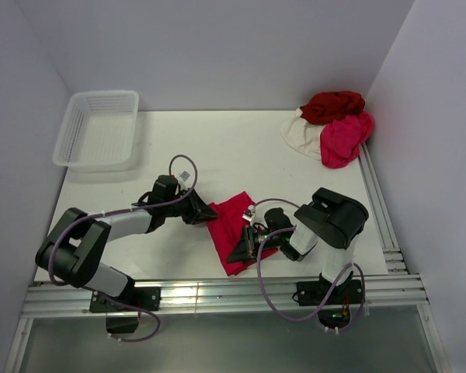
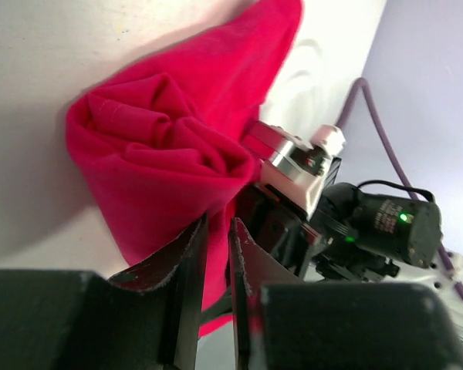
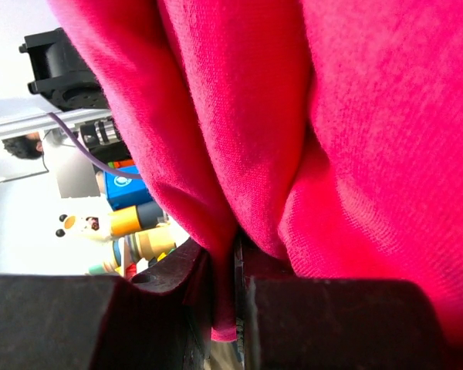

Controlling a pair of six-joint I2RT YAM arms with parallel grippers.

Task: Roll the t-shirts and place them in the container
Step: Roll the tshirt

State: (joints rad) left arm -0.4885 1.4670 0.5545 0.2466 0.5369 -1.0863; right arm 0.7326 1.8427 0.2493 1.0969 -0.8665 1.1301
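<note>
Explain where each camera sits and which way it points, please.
Top external: above and behind the arms, looking down at the table, both arms and the crimson t-shirt between the left gripper and right gripper.
Left wrist: on the left arm, looking past its own fingers at the bunched t-shirt.
Right wrist: on the right arm, close against cloth pinched between its fingers.
Shared: all three show the crimson t-shirt.

The crimson t-shirt [image 3: 355, 139] is soft matt cloth with a fine knit grain. The left gripper [image 2: 217, 231] is matt black plastic, rough along its finger edges. The basket [image 1: 101, 128] is white plastic mesh. The worktop [image 1: 241, 148] is smooth matt white, and the rail [image 1: 217, 294] along its near edge is bare shiny metal.
</note>
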